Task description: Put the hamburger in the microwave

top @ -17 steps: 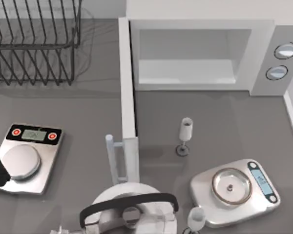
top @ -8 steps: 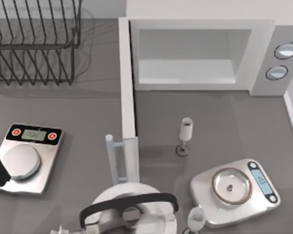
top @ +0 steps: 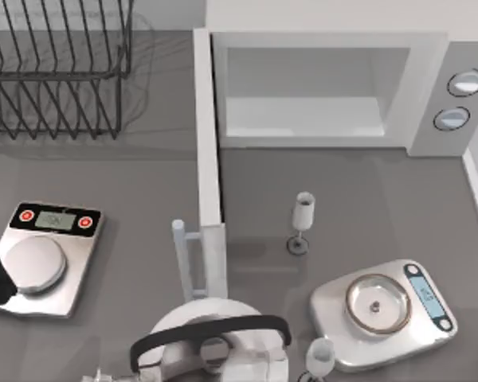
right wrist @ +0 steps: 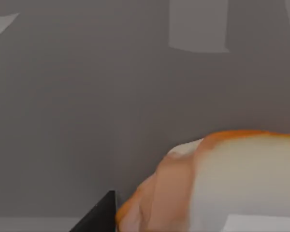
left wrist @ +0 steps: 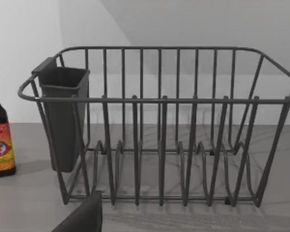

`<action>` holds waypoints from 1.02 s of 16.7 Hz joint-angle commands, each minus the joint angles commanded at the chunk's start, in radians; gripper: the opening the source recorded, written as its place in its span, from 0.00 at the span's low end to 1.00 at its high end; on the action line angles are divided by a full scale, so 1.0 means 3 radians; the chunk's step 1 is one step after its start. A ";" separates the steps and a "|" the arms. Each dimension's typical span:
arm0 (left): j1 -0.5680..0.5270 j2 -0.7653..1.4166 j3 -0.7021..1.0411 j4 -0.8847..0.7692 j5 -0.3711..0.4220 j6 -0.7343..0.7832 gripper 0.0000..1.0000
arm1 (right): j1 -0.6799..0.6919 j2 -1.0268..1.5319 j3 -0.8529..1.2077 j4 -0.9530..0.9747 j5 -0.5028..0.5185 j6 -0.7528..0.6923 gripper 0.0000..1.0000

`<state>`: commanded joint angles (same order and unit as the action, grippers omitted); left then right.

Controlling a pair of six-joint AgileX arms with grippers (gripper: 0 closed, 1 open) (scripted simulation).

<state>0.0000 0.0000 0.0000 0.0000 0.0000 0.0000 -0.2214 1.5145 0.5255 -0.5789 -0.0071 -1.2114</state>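
A: Right gripper (right wrist: pixel 99 216): can you read its state?
B: You can't tell from your views whether it grips anything or stands open. Its wrist view puts the hamburger (right wrist: pixel 222 183) just beside it, pale with an orange rim.
A: And the microwave (top: pixel 430 87)?
B: You see it at the back right of the top view, its door (top: pixel 208 135) swung wide toward the front.
A: Left gripper (left wrist: pixel 84 216)?
B: It is parked at the left edge of the table (top: pixel 143 183), facing the wire dish rack (left wrist: pixel 159 125) and a sauce bottle (left wrist: pixel 1 140). You can't tell its state either.
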 joint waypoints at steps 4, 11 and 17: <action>0.0000 0.0000 0.0000 0.0000 0.0000 0.0000 1.00 | 0.0000 0.0000 0.0000 0.0000 0.0000 0.0000 0.00; 0.0000 0.0000 0.0000 0.0000 0.0000 0.0000 1.00 | 0.0003 -0.0233 0.0190 -0.0402 0.0003 0.0098 0.00; 0.0000 0.0000 0.0000 0.0000 0.0000 0.0000 1.00 | -0.0010 -0.0471 0.0672 -0.1195 0.0000 0.0058 0.00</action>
<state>0.0000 0.0000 0.0000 0.0000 0.0000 0.0000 -0.2245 1.3733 0.7270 -0.9373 -0.0071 -1.1940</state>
